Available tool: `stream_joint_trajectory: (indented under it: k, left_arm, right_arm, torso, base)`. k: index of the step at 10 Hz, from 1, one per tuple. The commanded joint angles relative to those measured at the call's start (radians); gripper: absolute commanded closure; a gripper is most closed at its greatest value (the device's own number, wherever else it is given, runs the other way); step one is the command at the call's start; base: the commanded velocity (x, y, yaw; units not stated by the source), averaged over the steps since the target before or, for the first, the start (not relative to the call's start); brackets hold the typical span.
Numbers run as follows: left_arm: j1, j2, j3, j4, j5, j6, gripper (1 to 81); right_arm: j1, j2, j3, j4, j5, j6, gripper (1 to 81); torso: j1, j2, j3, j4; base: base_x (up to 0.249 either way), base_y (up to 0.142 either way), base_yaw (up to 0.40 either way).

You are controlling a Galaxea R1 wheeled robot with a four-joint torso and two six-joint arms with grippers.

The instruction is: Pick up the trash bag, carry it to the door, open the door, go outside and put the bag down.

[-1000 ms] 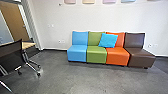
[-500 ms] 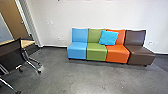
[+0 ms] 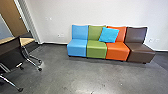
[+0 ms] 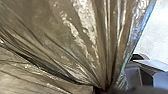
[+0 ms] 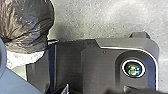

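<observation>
The dark, shiny trash bag [image 4: 50,37] spreads wide in the left wrist view, its folds drawn tightly together at my left gripper [image 4: 103,90], which is shut on it. In the right wrist view the same bag [image 5: 30,22] hangs beside the robot's base, over the floor, with a pinched neck and some whitish material next to it. A dark, blurred edge of my right gripper [image 5: 132,91] shows there, apart from the bag. A brown wooden door [image 3: 12,16] stands at the upper left of the head view.
Blue, green, orange and brown seats [image 3: 97,49] line the wall ahead, with a bright blue cushion [image 3: 109,34] leaning on them. At the left stand a dark-backed piece of furniture [image 3: 8,48] and metal legs on casters [image 3: 32,62]. Grey floor [image 3: 67,75] lies in front.
The head camera's picture has shifted: the seats and wall sit higher in it, more floor shows at the bottom, and the coloured shapes along the top edge have dropped out of sight.
</observation>
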Motion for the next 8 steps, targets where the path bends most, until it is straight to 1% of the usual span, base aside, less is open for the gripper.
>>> stream_joint_trajectory:
  k: [1,4,5,6,7,8]
  left_arm:
    - [-0.057,0.004,0.003,-0.005,0.085,0.01,81.1]
    - [-0.051,0.009,0.001,-0.006,0.083,0.01,81.1]
    - [-0.05,0.012,0.001,-0.006,0.083,0.01,81.1]
    - [-0.042,0.02,0.001,-0.005,0.083,0.01,81.1]
    - [-0.032,0.027,0.001,-0.003,0.083,0.01,81.1]
    - [-0.016,0.049,-0.002,0.003,0.085,0.032,81.1]
  right_arm:
    - [0.042,-0.012,-0.014,0.009,-0.063,-0.013,1.0]
    - [0.039,-0.005,-0.023,0.009,-0.058,-0.015,1.0]
    - [0.034,0.007,-0.042,0.009,-0.038,-0.021,1.0]
    - [0.028,0.018,-0.054,0.009,-0.036,-0.036,1.0]
    - [0.022,0.025,-0.065,0.008,-0.036,-0.039,1.0]
    - [0.014,0.042,-0.092,0.008,-0.036,-0.041,1.0]
  torso:
    - [-0.062,0.097,0.0,0.0]
    - [-0.132,0.204,0.0,0.0]
    - [-0.147,0.229,0.0,0.0]
    - [-0.174,0.27,0.0,0.0]
    - [-0.197,0.306,0.099,0.0]
    - [-0.217,0.337,0.102,0.0]
  base:
    - [0.0,0.0,0.0]
    - [0.0,0.0,0.0]
    - [0.0,0.0,0.0]
    - [0.0,0.0,0.0]
    - [0.0,0.0,0.0]
    - [0.0,0.0,0.0]
